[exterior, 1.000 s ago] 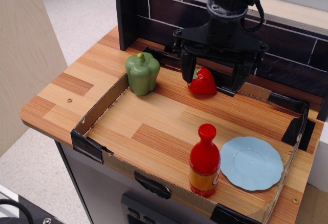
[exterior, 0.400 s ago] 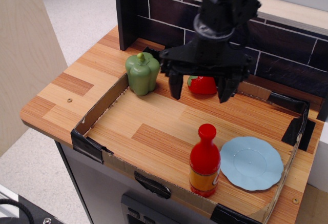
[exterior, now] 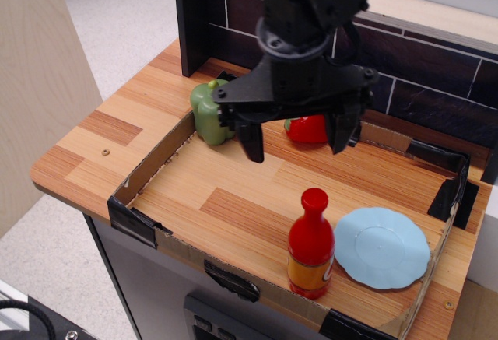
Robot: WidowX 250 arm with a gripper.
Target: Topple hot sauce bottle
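Observation:
The hot sauce bottle [exterior: 311,245] stands upright near the front edge of the cardboard tray, a glossy red bottle with a rounded red cap and an orange-yellow label band. My gripper [exterior: 297,147] hangs above the tray's middle, behind and above the bottle, apart from it. Its two black fingers [exterior: 253,139] are spread wide and hold nothing.
A green pepper [exterior: 208,112] stands at the tray's back left, partly behind my gripper. A red strawberry toy [exterior: 308,129] lies behind my gripper. A light blue plate [exterior: 381,247] lies right of the bottle. The low cardboard wall [exterior: 152,159] rims the tray. A dark brick backsplash [exterior: 436,83] stands behind.
My gripper has moved forward and left, away from the strawberry toward the tray's middle, and looks larger and lower in the view. The bottle has not moved.

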